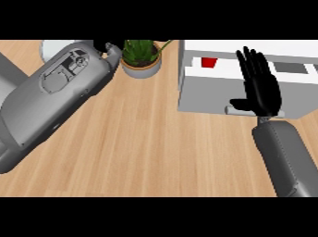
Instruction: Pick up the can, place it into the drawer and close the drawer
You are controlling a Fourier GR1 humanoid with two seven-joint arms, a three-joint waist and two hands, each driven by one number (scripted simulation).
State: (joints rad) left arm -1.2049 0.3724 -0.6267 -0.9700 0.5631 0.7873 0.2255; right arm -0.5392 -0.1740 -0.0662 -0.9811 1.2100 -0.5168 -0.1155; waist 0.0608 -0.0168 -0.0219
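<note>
The black right hand [260,85], fingers straight, covers the white drawer's [284,99] grey handle; the red can [209,62] peeks out left of it. The left hand [107,48] is mostly hidden, grip unreadable.

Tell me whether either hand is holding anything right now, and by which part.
Nothing is held. The right hand is open, fingers straight, over the white drawer's front. The red can sits inside it. The left hand is mostly hidden, with nothing seen in it.

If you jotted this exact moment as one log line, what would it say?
can: red, in open drawer | right hand: open, flat at drawer front | left hand: mostly hidden, by potted plant | drawer: not closed
</note>
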